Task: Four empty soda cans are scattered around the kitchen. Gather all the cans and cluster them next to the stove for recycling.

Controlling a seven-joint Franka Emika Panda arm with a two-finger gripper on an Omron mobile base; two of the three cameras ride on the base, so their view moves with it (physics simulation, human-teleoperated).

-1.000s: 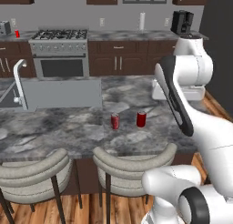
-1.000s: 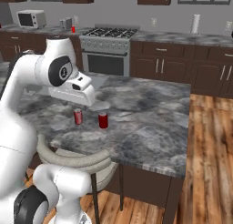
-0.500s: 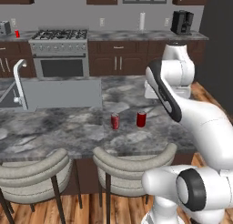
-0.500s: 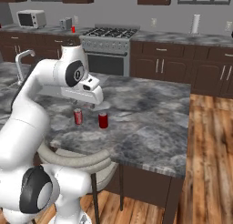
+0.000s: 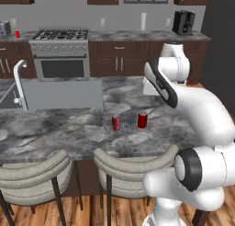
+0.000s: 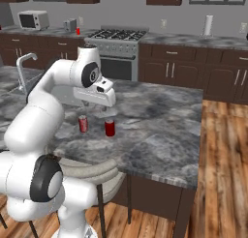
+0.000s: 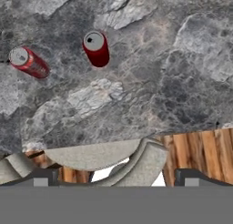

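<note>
Two red soda cans stand upright on the grey marble island (image 5: 69, 128), one on the left (image 5: 116, 122) and one on the right (image 5: 142, 120). From the other side they are the left can (image 6: 83, 124) and the right can (image 6: 110, 128). My gripper (image 7: 116, 177) is open and empty, looking down on the nearer can (image 7: 96, 48) and the farther can (image 7: 28, 62) from well above. My white hand (image 6: 95, 94) hangs high over the island's front edge, on the near side of them. A third red can (image 5: 17, 34) stands on the back counter left of the stove (image 5: 62, 53), next to the toaster (image 5: 4, 27).
A sink with a faucet (image 5: 19, 82) is set into the island's left part. Two padded stools (image 5: 131, 167) are tucked under its front edge. A microwave (image 6: 33, 20), a paper towel roll (image 5: 143, 21) and a coffee machine (image 5: 183, 22) line the back counter.
My arm has drawn up more upright over the island, with the hand settling on the near side of the two cans. The cans have stayed where they were. The jaws have stayed wide apart.
</note>
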